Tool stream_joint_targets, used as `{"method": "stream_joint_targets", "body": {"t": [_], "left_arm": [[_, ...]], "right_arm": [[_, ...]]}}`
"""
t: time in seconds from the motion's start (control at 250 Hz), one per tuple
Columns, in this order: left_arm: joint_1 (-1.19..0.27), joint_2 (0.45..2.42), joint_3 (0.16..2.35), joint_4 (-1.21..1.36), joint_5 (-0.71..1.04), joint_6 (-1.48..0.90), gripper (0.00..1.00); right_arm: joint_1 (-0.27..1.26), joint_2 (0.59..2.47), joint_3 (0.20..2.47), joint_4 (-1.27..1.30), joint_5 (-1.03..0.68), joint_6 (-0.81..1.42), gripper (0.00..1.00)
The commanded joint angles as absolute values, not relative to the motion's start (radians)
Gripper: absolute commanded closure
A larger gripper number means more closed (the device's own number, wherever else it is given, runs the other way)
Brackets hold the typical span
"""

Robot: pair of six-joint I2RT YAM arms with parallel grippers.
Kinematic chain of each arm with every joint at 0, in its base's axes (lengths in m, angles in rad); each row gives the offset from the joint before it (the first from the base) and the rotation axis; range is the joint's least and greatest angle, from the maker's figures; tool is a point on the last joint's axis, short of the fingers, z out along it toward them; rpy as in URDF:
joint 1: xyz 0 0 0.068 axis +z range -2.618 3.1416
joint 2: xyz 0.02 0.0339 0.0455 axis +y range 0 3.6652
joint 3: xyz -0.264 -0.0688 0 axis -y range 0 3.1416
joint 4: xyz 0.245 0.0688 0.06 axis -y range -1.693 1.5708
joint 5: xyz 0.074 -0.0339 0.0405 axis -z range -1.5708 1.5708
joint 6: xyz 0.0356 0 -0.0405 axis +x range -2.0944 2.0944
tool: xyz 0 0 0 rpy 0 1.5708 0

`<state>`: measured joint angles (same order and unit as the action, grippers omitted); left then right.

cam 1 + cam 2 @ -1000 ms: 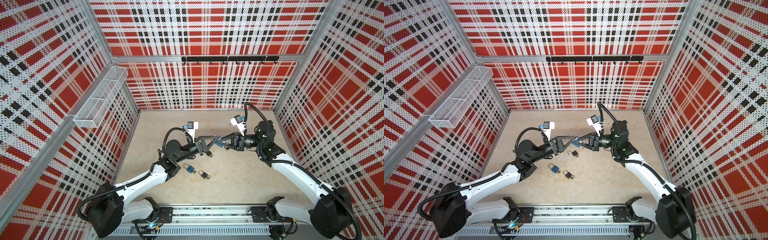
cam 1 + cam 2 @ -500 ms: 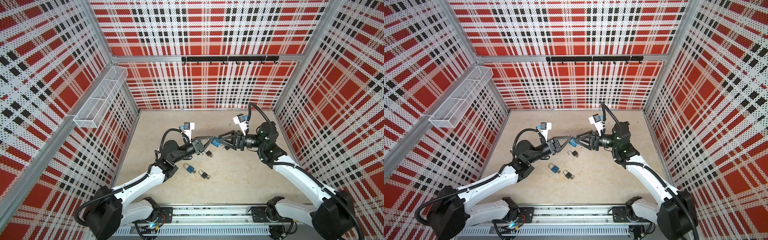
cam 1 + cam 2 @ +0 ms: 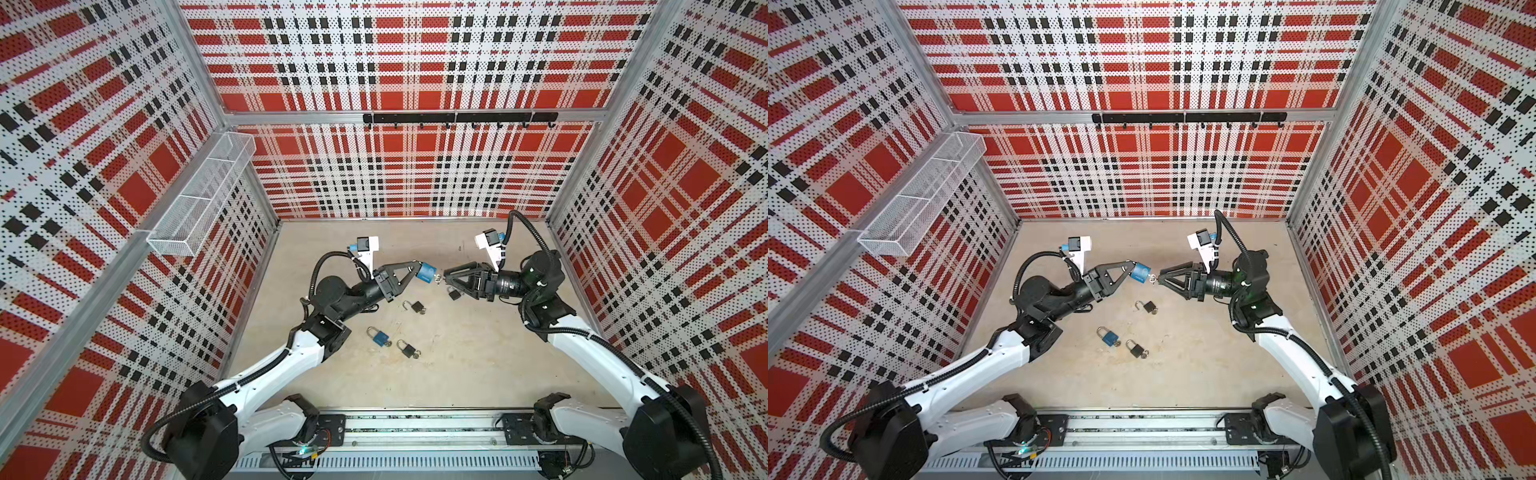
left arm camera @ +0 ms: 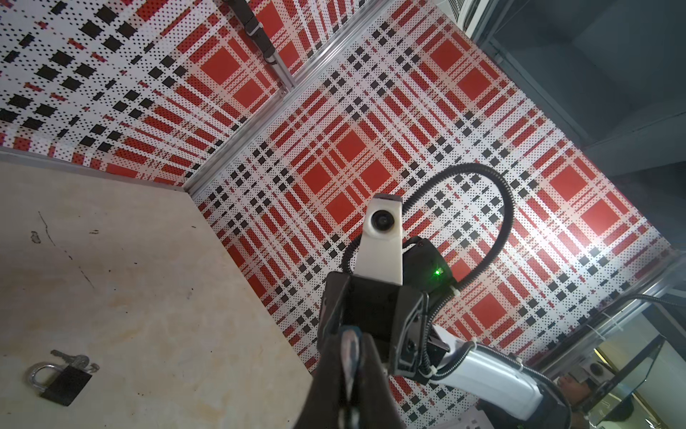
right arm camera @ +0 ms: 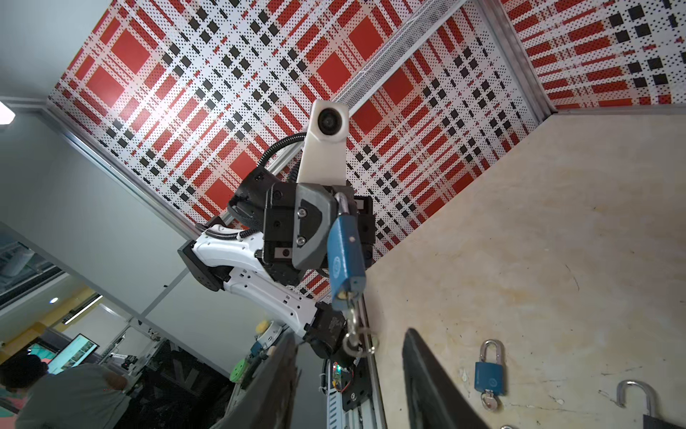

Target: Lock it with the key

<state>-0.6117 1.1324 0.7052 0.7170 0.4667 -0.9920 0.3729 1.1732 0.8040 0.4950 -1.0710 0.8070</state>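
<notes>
In both top views the left hand [image 3: 415,272] is clamped tight on the blue padlock [image 3: 425,274], holding it in the air above the surface [image 3: 457,374]. The key [image 3: 437,277] sticks out of the padlock's end toward the right hand [image 3: 446,276], which sits just beside the key with its jaws partly parted; whether they touch the key is too small to tell here. Below the blue padlock on the surface lie an open black padlock [image 3: 1148,307], a second blue padlock [image 3: 1108,336] and another black padlock [image 3: 1137,348].

In the left wrist view the left hand's fingers [image 4: 365,371] are pressed together, and a black padlock with keys [image 4: 61,379] lies on the surface well apart from them.

In the right wrist view the blue padlock hangs from the left hand by its shackle [image 5: 342,204], with the key in its base and a key ring [image 5: 354,345] dangling between the right hand's parted fingers [image 5: 427,371], which hold nothing.

The risk, as I judge it, is that the right hand closes on the loose ring instead of the key's head and cannot turn it. Held only by the shackle, the padlock could also swing away under the push.
</notes>
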Motion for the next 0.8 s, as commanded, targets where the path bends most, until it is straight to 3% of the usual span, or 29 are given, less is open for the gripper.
{"method": "stream_joint_targets", "body": {"t": [0.0, 0.376, 0.696, 0.796], "left_arm": [[-0.610, 1.127, 0.753, 0.759, 0.477, -1.008, 1.00], [-0.614, 1.153, 0.761, 0.759, 0.475, -1.009, 1.00], [-0.622, 1.166, 0.758, 0.761, 0.472, -1.010, 1.00], [-0.624, 1.168, 0.759, 0.761, 0.471, -1.011, 1.00]], "right_arm": [[0.390, 1.186, 0.832, 0.562, -1.091, 0.813, 0.63], [0.399, 1.184, 0.846, 0.555, -1.086, 0.805, 0.66], [0.405, 1.197, 0.863, 0.558, -1.089, 0.808, 0.81], [0.407, 1.204, 0.866, 0.561, -1.090, 0.812, 0.82]]}}
